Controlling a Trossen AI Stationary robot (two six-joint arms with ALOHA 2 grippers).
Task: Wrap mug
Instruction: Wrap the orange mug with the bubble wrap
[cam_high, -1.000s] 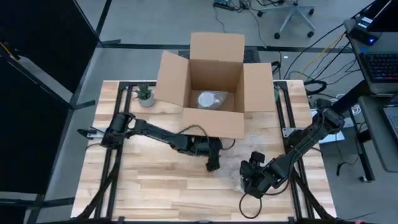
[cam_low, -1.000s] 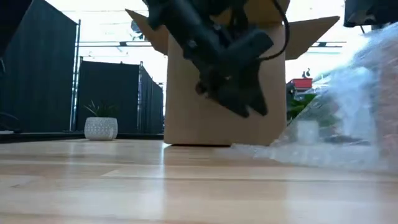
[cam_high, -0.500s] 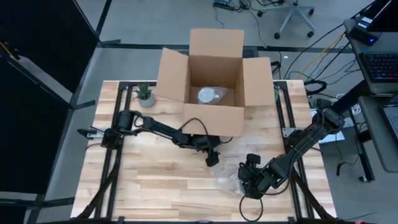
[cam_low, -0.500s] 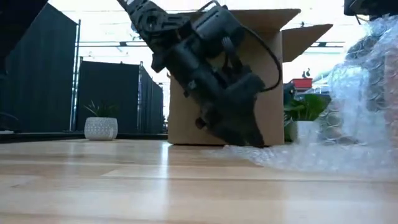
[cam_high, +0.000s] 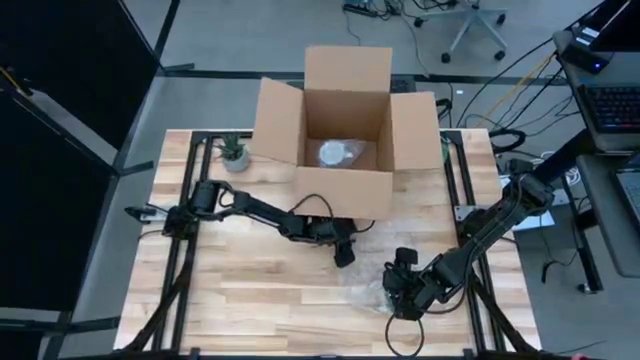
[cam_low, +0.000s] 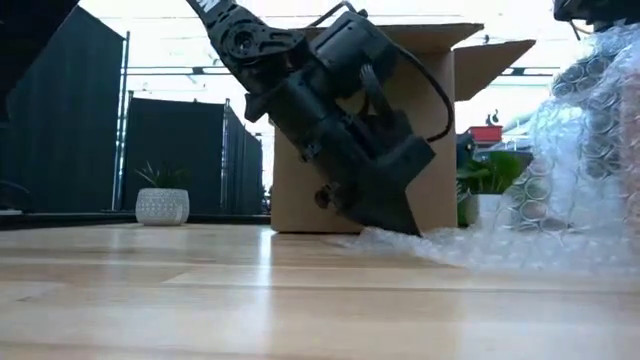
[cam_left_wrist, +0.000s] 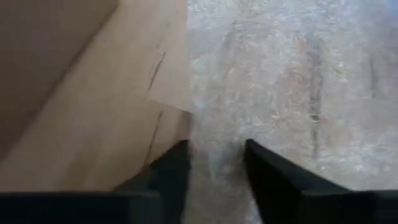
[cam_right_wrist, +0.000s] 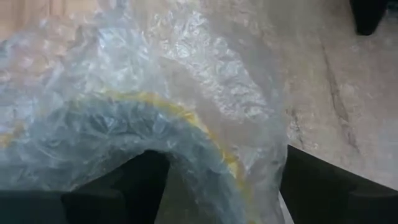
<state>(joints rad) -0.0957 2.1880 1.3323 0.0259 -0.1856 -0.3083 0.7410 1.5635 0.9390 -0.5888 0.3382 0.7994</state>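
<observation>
Right gripper (cam_high: 400, 290) is clamping the bubble wrap (cam_right_wrist: 205, 81) around the mug (cam_right_wrist: 155, 134) right of the worktop's middle; left gripper (cam_left_wrist: 214, 168), parted, is straddling the wrap's edge, which risks slipping free

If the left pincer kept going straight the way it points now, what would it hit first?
Probably the bubble wrap: the left pincer points down with its open fingers astride the sheet's edge, tabletop just beneath.

No readable text, labels, brand names, numbers or signs appear on anything in any of the four views.
</observation>
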